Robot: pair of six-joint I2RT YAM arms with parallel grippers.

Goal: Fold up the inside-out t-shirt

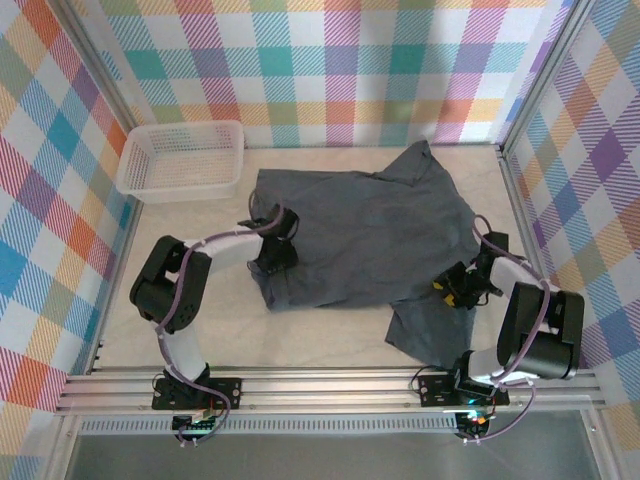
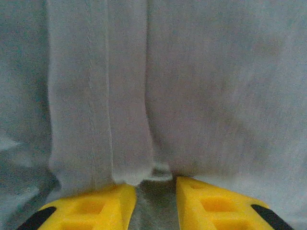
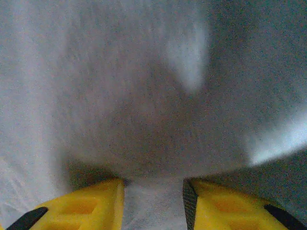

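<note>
Left wrist view: the left gripper (image 2: 156, 184) holds its yellow fingers (image 2: 91, 207) a narrow gap apart. The stitched hem (image 2: 100, 120) of the inside-out t-shirt (image 2: 216, 96) ends right at their tips. Whether they actually nip the cloth I cannot tell from this close.

In the right wrist view the right gripper (image 3: 153, 184) has grey cloth filling the space between its fingers (image 3: 86, 203) and bulging up just beyond them, but it is part open, not yet pinching the t-shirt. That picture is blurred.

From the top external view, the left gripper sits on the t-shirt's left edge, close to its near-left corner. The right gripper sits on the right side, where the body of the garment meets a flap lying toward the near edge.

The dark slate-grey t-shirt is spread, somewhat rumpled, over the middle of the pale counter (image 1: 330, 345), with one part pointing to the far wall. A white mesh basket (image 1: 183, 160) stands in the far left corner, just beside the t-shirt's far-left corner. Plaid walls (image 1: 330, 70) close in three sides, and an aluminium rail (image 1: 320, 385) carries the arm bases at the near edge.
</note>
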